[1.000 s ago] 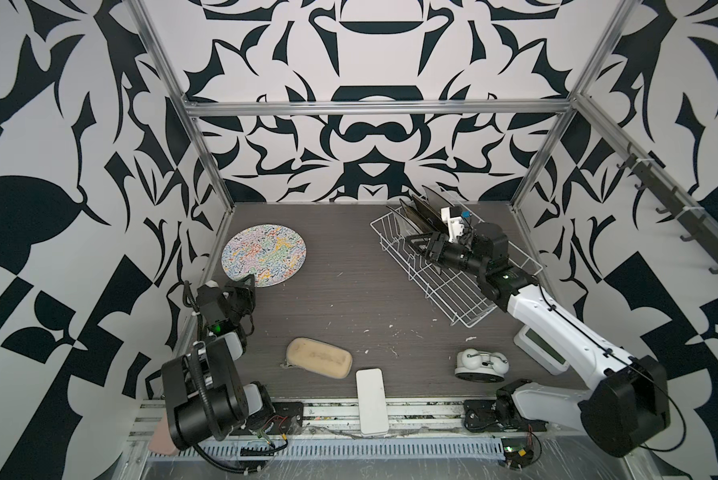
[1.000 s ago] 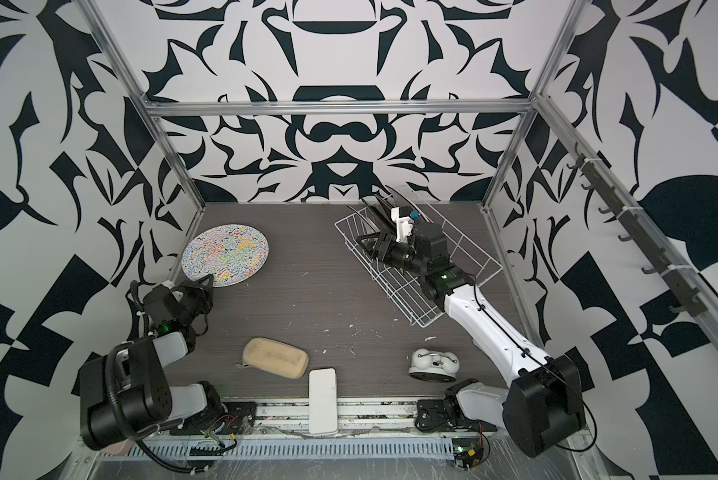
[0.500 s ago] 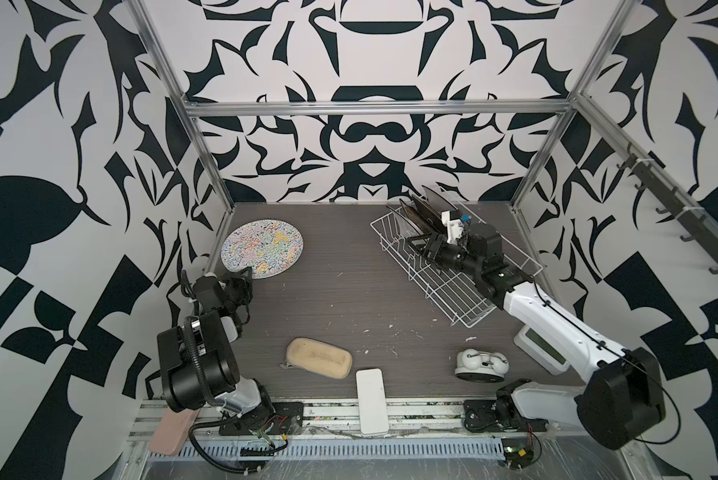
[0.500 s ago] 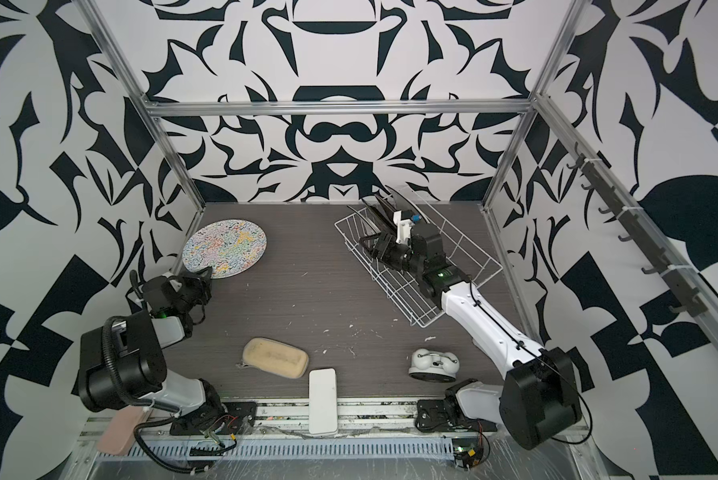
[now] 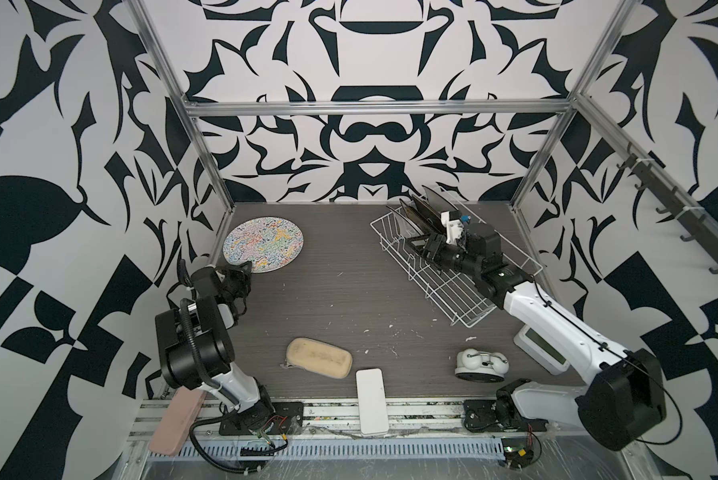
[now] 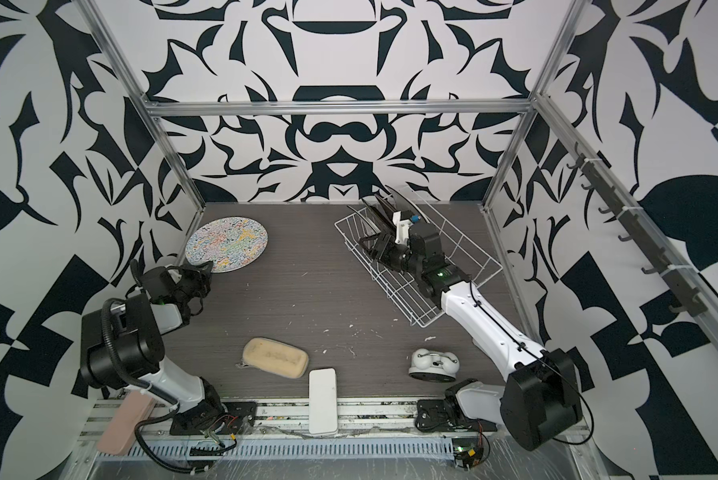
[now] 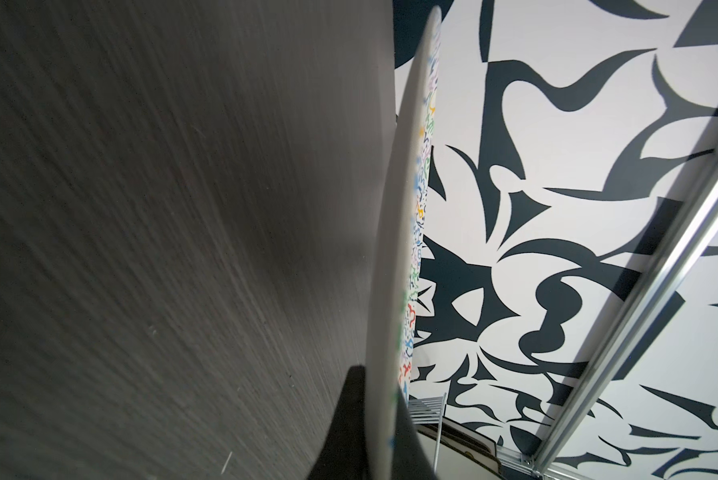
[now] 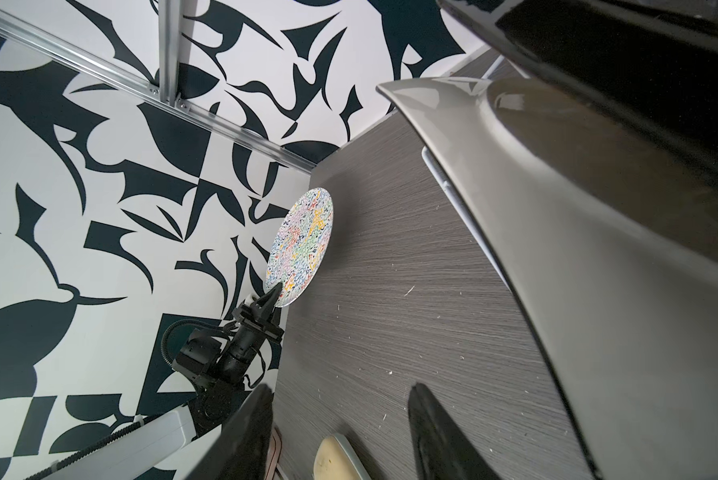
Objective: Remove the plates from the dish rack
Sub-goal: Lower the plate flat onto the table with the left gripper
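Note:
The round plate (image 5: 264, 245) with multicolour squiggles lies low over the table's far left. My left gripper (image 5: 241, 274) is shut on its near rim; in the left wrist view the rim (image 7: 394, 249) runs between the black fingers of the left gripper (image 7: 380, 386). The white wire dish rack (image 5: 444, 291) stands at the far right in both top views, with dark square plates (image 5: 428, 208) upright at its back end. My right gripper (image 5: 411, 245) is above the rack just in front of them, open and empty. A dark plate (image 8: 598, 249) looms beside the right gripper (image 8: 340, 399).
A beige sponge (image 5: 319, 363) and a white flat block (image 5: 372, 401) lie near the front edge. A white two-knobbed object (image 5: 480, 365) and a white device (image 5: 542, 349) sit at the front right under my right arm. A pink block (image 5: 176, 419) rests on the front left rail.
The left arm has reached forward, nudging the round plate slightly toward the back. The right gripper has dipped a little and turned slightly.

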{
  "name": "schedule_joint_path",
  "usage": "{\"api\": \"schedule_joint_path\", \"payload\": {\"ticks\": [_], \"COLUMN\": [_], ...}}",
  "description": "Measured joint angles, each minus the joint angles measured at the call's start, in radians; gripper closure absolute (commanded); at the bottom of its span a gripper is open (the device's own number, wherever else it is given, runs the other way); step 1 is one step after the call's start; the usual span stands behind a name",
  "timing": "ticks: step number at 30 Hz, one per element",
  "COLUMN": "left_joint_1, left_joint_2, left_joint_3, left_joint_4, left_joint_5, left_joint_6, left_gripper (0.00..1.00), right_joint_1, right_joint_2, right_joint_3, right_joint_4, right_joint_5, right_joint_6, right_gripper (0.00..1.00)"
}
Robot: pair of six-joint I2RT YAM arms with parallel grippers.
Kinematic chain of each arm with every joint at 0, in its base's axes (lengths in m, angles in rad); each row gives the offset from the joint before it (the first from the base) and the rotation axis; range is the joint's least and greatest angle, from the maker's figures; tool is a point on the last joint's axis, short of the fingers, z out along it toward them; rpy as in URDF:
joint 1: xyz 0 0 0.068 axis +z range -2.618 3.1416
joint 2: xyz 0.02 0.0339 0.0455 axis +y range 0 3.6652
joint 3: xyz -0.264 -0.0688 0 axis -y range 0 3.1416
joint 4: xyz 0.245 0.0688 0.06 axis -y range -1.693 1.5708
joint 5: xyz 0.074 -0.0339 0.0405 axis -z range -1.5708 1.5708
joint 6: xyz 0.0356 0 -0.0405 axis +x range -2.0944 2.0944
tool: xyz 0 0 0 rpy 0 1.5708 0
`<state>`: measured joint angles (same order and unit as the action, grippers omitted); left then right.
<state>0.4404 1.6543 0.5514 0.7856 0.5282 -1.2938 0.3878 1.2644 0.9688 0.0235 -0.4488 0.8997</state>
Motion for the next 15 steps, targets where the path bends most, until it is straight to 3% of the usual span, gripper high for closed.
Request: {"api": "schedule_joint_path", "payload": {"ticks": [15], "left_joint_1": [0.001], "left_joint_2": [0.139], "left_joint_3": [0.042], "left_joint_4": [0.074], "left_joint_5": [0.004], "left_joint_6": [-0.016], "left_gripper": [1.00], "right_joint_1": [0.006], "right_joint_2": [0.000], "right_joint_3": [0.029], "right_joint_4": [-0.024], "right_joint_5": [0.001], "right_joint_6": [0.003], "right_gripper": [0.44]}}
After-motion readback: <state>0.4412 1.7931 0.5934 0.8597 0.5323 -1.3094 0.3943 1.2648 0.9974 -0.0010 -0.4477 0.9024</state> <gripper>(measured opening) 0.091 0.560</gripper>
